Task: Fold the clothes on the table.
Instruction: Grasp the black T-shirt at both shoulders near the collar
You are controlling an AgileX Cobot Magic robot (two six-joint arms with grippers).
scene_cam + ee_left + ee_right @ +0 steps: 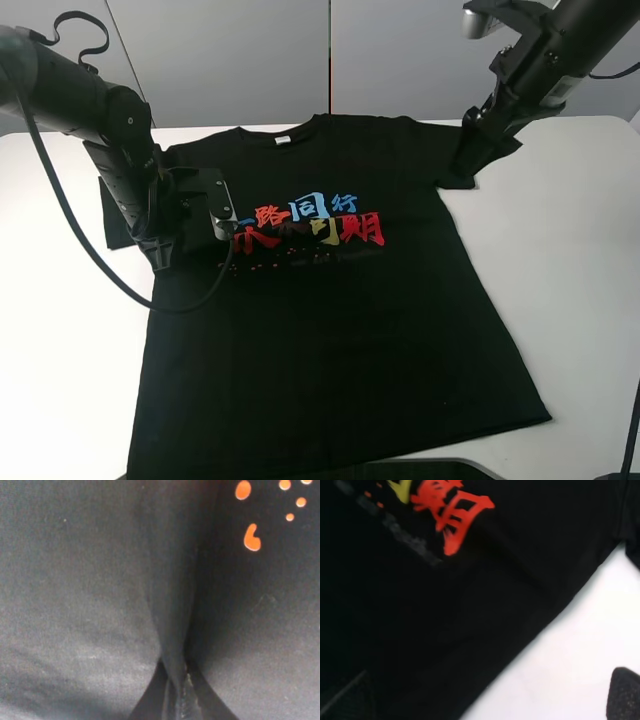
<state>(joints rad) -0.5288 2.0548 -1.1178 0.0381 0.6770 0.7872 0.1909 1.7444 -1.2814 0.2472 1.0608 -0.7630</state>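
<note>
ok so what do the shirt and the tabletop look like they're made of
T-shirt: soft matte black knit, probably cotton; up close it shows fine fuzzy texture and bunches into a soft ridge. Table: hard, smooth white top with no grain, perhaps laminate or painted board; the look leaves it open.
</note>
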